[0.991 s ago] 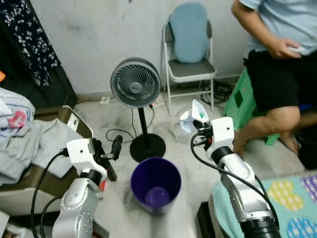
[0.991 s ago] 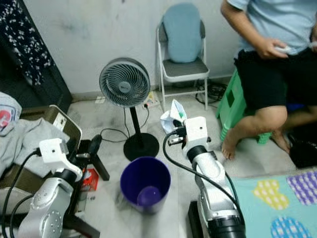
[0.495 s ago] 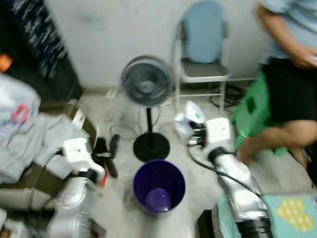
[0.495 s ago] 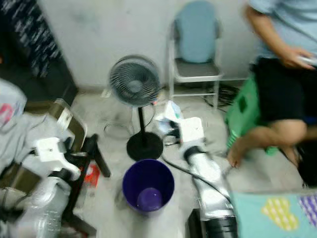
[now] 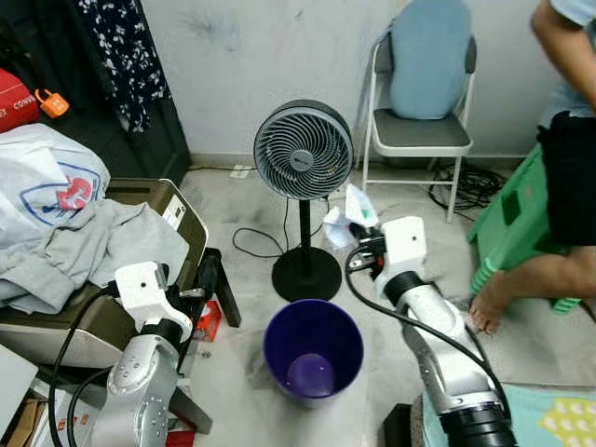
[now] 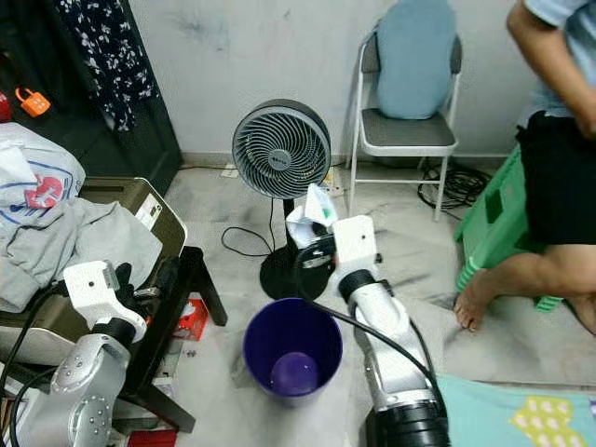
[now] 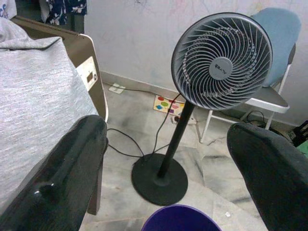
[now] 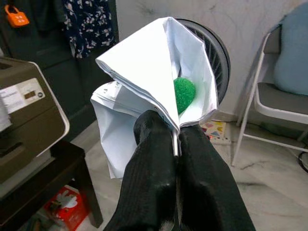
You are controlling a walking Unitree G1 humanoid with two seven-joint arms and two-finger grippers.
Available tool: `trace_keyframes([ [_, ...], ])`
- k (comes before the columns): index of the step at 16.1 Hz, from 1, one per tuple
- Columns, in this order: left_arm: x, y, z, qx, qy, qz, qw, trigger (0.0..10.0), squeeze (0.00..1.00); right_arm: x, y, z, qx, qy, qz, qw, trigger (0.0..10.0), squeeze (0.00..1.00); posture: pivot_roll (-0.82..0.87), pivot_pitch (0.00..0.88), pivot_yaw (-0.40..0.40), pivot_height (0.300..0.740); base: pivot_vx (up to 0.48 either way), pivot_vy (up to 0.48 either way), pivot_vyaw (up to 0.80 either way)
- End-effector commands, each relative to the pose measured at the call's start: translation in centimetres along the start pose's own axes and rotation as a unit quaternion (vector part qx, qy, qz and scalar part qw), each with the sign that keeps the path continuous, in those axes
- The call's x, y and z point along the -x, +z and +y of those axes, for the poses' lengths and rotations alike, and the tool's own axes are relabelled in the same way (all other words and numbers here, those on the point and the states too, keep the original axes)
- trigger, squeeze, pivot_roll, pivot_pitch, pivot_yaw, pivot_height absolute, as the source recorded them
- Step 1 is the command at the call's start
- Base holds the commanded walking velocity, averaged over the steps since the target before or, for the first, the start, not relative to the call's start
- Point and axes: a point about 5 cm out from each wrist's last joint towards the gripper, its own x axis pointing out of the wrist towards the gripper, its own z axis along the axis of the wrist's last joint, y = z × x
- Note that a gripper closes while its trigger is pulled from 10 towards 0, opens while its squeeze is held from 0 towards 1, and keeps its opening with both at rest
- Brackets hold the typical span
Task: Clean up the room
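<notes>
Clearly, the right gripper (image 8: 175, 144) was seen closed, its two black fingers (image 8: 149, 159) pressed together on the lower edge of a crumpled white paper wrapper (image 8: 144, 82). That wrapper was held up near the middle of the left eye view (image 5: 354, 207), just in front of the standing fan (image 5: 304, 149) and above the far rim of the purple bin (image 5: 313, 349), which stood on the pale floor at lower centre. Inside the folded paper a round green patch (image 8: 184, 94) was shown by the right wrist view; in the head views it appeared merely as a small green edge. The left gripper (image 7: 168, 159) was held with its fingers wide apart and nothing between them, as shown by the left wrist view, where the fan's black base (image 7: 159, 179) and the bin's rim (image 7: 180, 224) lay in the gap. In the left eye view that gripper was placed at lower left, beside a dark low table (image 5: 209, 307) and a brown printer (image 5: 140, 233) partly covered by grey clothing (image 5: 84, 251). A small red packet (image 5: 207, 321) lay on the floor under the table. A folding chair with a blue cushion (image 5: 424, 65) stood against the wall at upper right, and a seated person's leg (image 5: 521, 279) and a green stool (image 5: 507, 223) were seen at the right edge.
</notes>
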Motion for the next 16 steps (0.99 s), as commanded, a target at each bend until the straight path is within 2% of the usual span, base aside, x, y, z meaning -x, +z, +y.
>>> trace_keyframes([
  [1, -0.06, 0.07, 0.34, -0.004, 0.005, 0.003, 1.0, 10.0, 0.0, -0.09, 0.06, 0.13, 0.004, 0.004, -0.001, 1.0, 10.0, 0.0, -0.19, 0.039, 0.035, 0.74, 0.0, 0.0, 0.0],
  [5, -0.22, 0.13, 0.18, -0.002, -0.001, 0.001, 1.0, 10.0, 0.0, -0.17, -0.3, 0.12, 0.01, 0.001, 0.004, 1.0, 10.0, 0.0, -0.19, 0.036, 0.037, 0.74, 0.0, 0.0, 0.75],
  [6, -0.27, 0.13, 0.14, -0.001, -0.002, 0.001, 1.0, 10.0, 0.0, -0.1, -0.44, 0.02, -0.002, -0.004, 0.006, 1.0, 10.0, 0.0, -0.19, 0.035, 0.036, 0.74, 0.0, 0.0, 0.0],
  [9, -0.3, 0.08, 0.07, 0.003, -0.003, 0.0, 1.0, 10.0, 0.0, -0.06, -0.32, -0.06, 0.004, -0.002, 0.003, 1.0, 10.0, 0.0, -0.19, 0.034, 0.035, 0.74, 0.0, 0.08, 0.0],
  [16, -0.28, 0.14, -0.04, 0.003, -0.008, -0.002, 1.0, 10.0, 0.0, -0.11, -0.35, -0.02, 0.005, -0.004, 0.002, 1.0, 10.0, 0.0, -0.19, 0.031, 0.034, 0.74, 0.0, 0.363, 0.0],
])
